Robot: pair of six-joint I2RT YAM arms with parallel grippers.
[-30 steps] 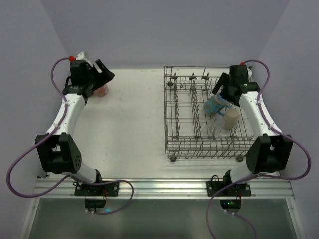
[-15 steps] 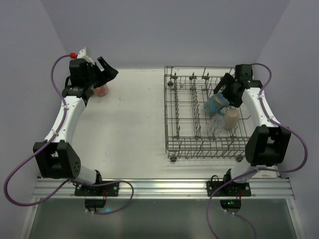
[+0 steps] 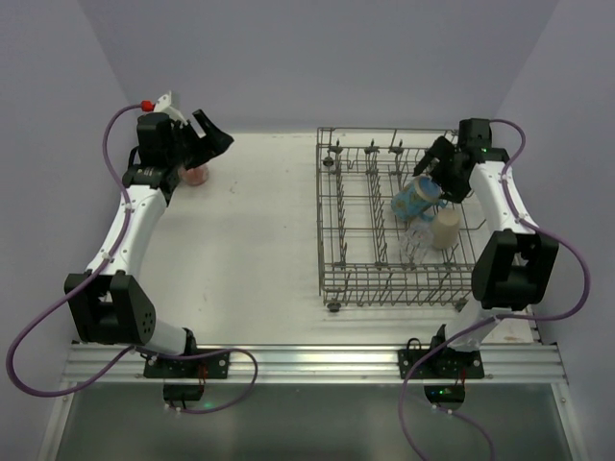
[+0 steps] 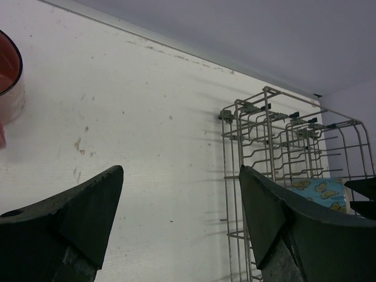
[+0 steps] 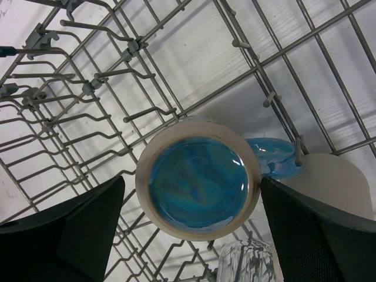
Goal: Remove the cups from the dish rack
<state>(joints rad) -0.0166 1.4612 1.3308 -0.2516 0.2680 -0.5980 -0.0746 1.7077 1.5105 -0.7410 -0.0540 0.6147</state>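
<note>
The grey wire dish rack (image 3: 351,245) stands on the right half of the table. A blue patterned mug (image 3: 413,199) lies tilted in it, with a clear glass tumbler (image 3: 418,238) and a plain beige cup (image 3: 445,230) beside it. My right gripper (image 3: 433,173) is open at the blue mug. In the right wrist view my right gripper (image 5: 191,179) straddles the mug's base (image 5: 197,188), and the left finger stands apart from it. A pink mug (image 3: 197,175) stands on the table at the far left. My left gripper (image 3: 213,134) is open and empty above it.
The left wrist view shows the pink mug (image 4: 7,79) at the left edge, bare white table, and the rack (image 4: 264,141) at the right. The rack's upright tines (image 5: 111,82) surround the mug. Purple walls close in the back and sides.
My right arm has swung toward the back right while its gripper stayed at the blue mug. My left gripper has risen slightly away from the pink mug.
</note>
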